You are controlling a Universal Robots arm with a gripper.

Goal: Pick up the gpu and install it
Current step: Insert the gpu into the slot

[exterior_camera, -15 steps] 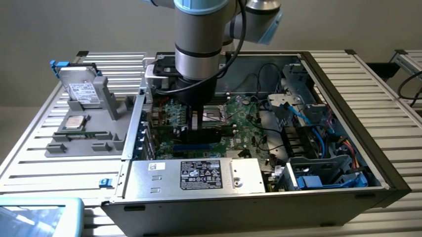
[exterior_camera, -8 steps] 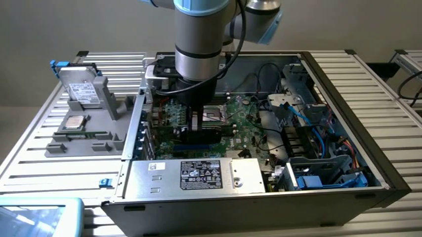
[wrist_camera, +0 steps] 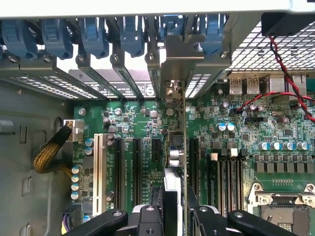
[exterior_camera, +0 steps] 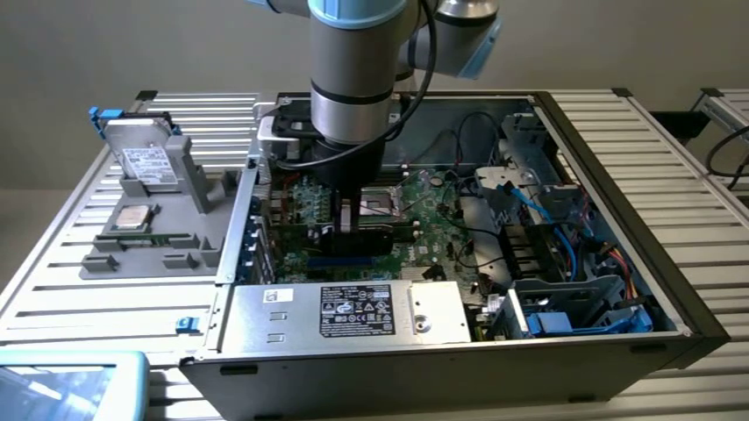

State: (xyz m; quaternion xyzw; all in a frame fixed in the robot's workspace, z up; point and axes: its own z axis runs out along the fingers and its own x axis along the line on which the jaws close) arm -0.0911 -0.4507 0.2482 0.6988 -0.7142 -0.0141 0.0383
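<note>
Down inside the computer case [exterior_camera: 690, 326], clamps the gpu [wrist_camera: 179, 147] in the pincer [wrist_camera: 174, 219], holding it upright on edge straight below, among the black slots [wrist_camera: 136, 167] of the motherboard [wrist_camera: 133, 118], its metal bracket [wrist_camera: 179, 54] at the rear slot openings [wrist_camera: 98, 84] ahead of the fingertips

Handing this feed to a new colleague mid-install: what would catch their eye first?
First, the big grey arm reaching down into the open PC case in the middle of the table. In the wrist view, the gpu stands edge-on between the gripper fingers, above the green motherboard. On the exterior view's left, a hard drive stands in a grey holder.
</note>
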